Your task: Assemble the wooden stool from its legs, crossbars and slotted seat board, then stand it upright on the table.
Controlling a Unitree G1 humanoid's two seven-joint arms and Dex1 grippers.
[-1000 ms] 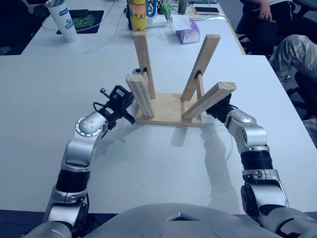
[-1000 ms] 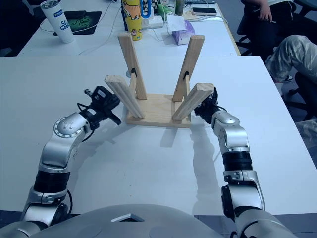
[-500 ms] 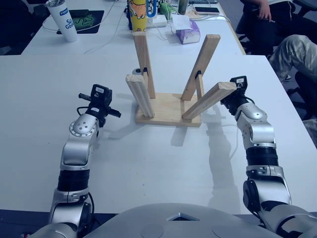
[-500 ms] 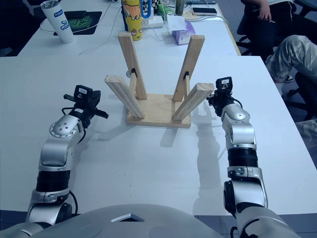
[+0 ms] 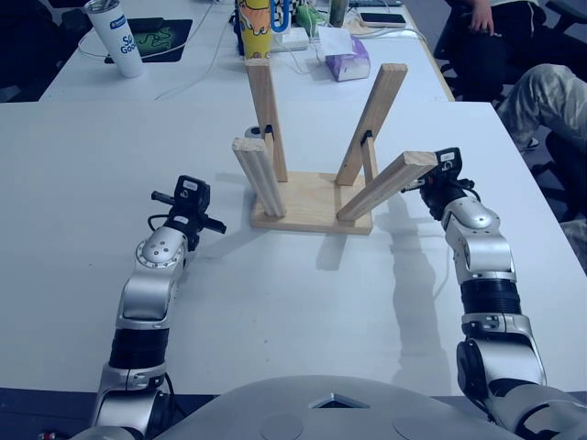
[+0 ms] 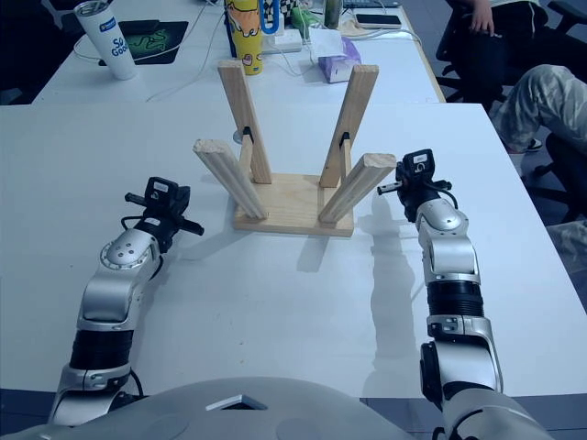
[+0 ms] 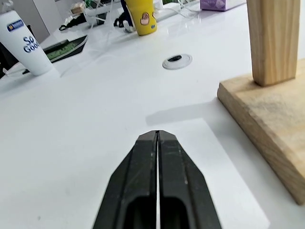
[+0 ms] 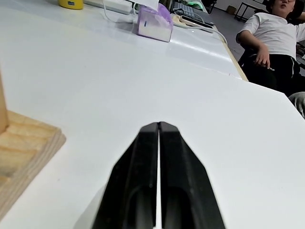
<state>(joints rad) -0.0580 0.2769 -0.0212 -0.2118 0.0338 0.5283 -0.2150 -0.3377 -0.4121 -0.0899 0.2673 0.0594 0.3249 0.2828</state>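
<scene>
Stool (image 5: 310, 194) sits upside down mid-table (image 5: 83, 183), 4 legs pointing up. Flanking it without touching, left gripper (image 7: 157, 137) and right gripper (image 8: 158, 126) have jaws clenched, empty. Behind, a tissue box (image 5: 348, 66) has 1 tissue (image 5: 334, 40) sticking out.

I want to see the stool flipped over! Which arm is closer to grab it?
Probably the right: the right gripper hangs beside a leg of the upside-down stool, while the left gripper is farther from it. Both are shut.
</scene>
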